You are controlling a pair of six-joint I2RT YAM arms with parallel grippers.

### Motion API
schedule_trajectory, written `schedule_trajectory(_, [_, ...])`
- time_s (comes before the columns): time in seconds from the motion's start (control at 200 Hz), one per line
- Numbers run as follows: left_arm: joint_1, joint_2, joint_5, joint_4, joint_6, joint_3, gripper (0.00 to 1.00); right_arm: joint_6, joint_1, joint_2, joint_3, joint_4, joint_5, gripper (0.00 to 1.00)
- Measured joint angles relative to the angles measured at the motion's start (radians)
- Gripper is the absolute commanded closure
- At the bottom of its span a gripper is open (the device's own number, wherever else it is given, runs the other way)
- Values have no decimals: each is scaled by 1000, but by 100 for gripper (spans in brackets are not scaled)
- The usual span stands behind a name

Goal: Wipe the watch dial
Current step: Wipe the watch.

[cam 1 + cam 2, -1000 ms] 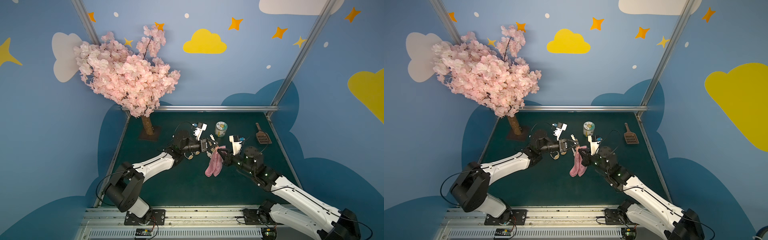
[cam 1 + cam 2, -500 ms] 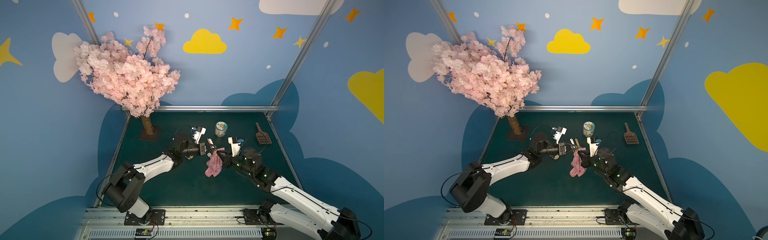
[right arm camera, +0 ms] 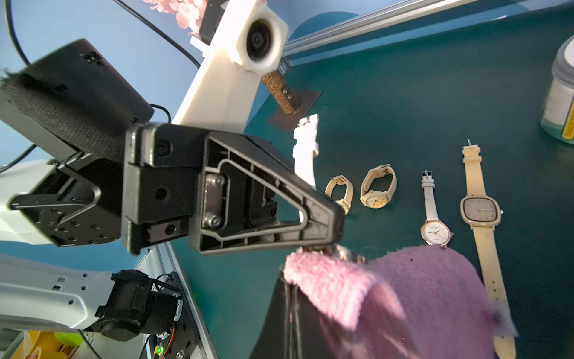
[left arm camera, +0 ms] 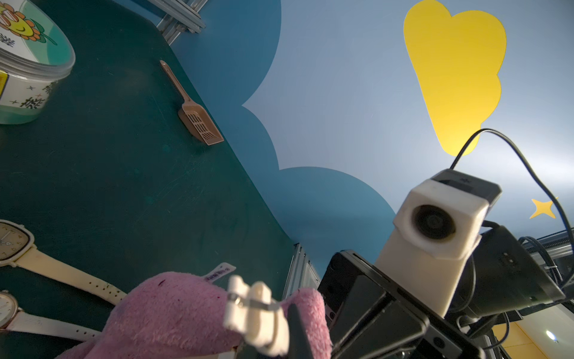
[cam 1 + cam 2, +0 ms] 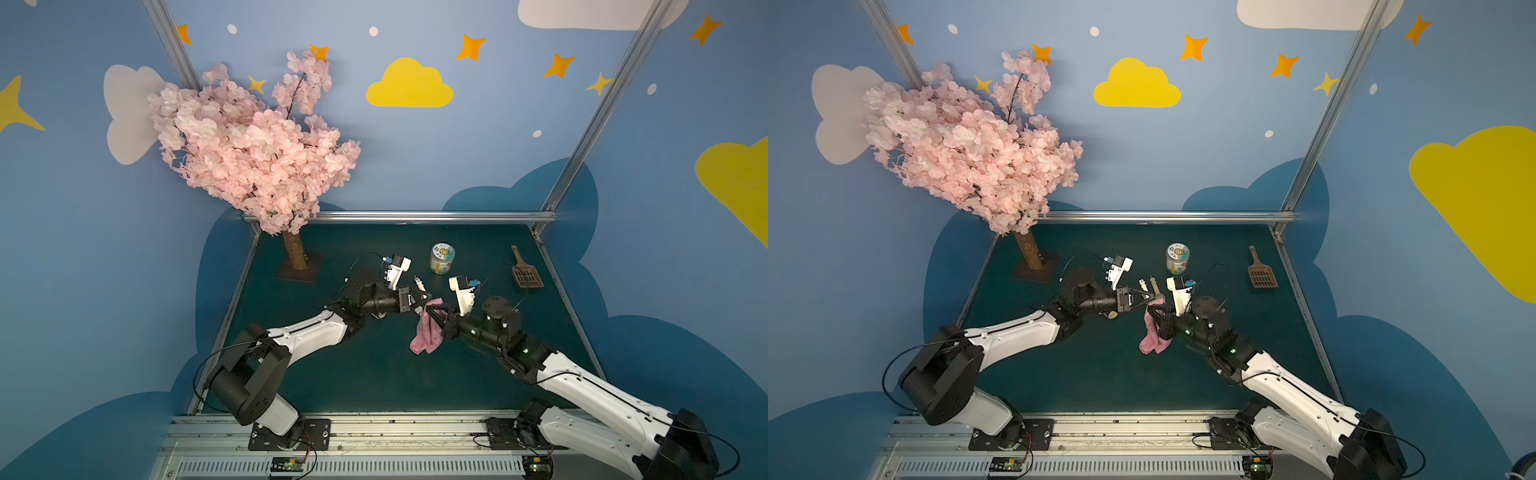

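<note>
My left gripper [image 5: 419, 301] is shut on a white-strapped watch [image 3: 306, 149]. Its strap end with the buckle [image 4: 251, 310] sticks out in the left wrist view. My right gripper [image 5: 435, 312] is shut on a fluffy pink cloth [image 5: 426, 336], seen in both top views and both wrist views. The cloth's upper fold [image 3: 326, 273] presses against the metal watch case [image 3: 346, 252] just under the left gripper's tip [image 3: 334, 236]. The cloth hides the dial itself. Both grippers meet tip to tip above the middle of the green table [image 5: 332, 374].
Several other watches lie on the table: two looped cream ones [image 3: 377, 189], a round-dial white one [image 3: 435, 233] and a square-dial cream one [image 3: 480, 214]. A lidded jar [image 5: 441, 258], a brown scoop [image 5: 525, 276] and a pink blossom tree [image 5: 257, 149] stand farther back.
The right gripper with the cloth has shifted slightly toward the left gripper, and the hanging cloth has changed shape a little. Both grips are unchanged.
</note>
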Motion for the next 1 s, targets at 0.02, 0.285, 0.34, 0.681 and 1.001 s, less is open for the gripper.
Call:
schedule_trajectory(0.02, [0,0,0,2,-4,0,97,3,3,-1,0,-10,14,100])
schedule_trajectory(0.285, [-2,0,1,22,-23,0,97,16,7,-65,-16,-121,142,100])
schedule_trajectory(0.34, [-2,0,2,24,-26,0,97,11,7,-75,-17,-119,140,100])
schedule_trajectory(0.681, [-2,14,22,36,-49,15,97,-28,7,-18,-16,-18,16,100])
schedule_trajectory(1.001, [3,15,0,54,-52,15,97,-26,14,15,19,-44,101,100])
